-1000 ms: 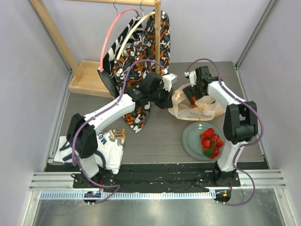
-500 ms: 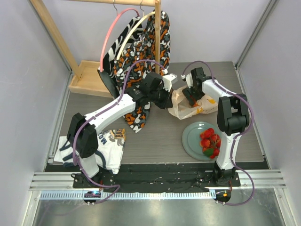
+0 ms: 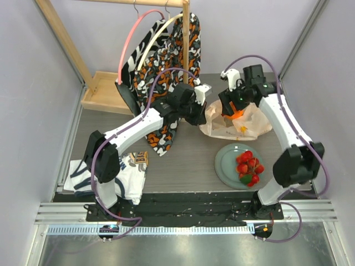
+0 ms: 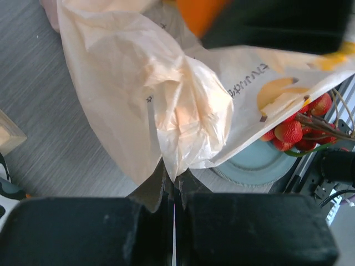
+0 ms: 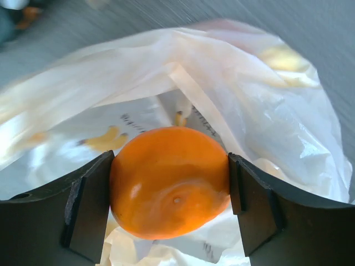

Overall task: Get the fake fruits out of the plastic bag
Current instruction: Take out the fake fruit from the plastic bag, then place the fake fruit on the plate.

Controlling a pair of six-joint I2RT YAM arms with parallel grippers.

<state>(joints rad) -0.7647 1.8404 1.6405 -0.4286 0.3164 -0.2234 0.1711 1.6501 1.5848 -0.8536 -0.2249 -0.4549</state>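
Note:
The beige plastic bag lies on the table, also in the left wrist view and the right wrist view. My left gripper is shut on the bag's left edge. My right gripper is shut on the orange and holds it above the open bag; the orange shows in the top view. The red berry cluster lies on the grey-green plate, also in the left wrist view. Other fruits are hidden.
The orange-black-white patterned cloth hangs on hangers from a wooden rack at the back. A printed white shirt lies at the front left. Grey walls close in both sides.
My right gripper has risen out of the bag with the orange between its fingers, and the right arm has swung outward. The left gripper still holds the bag's edge.

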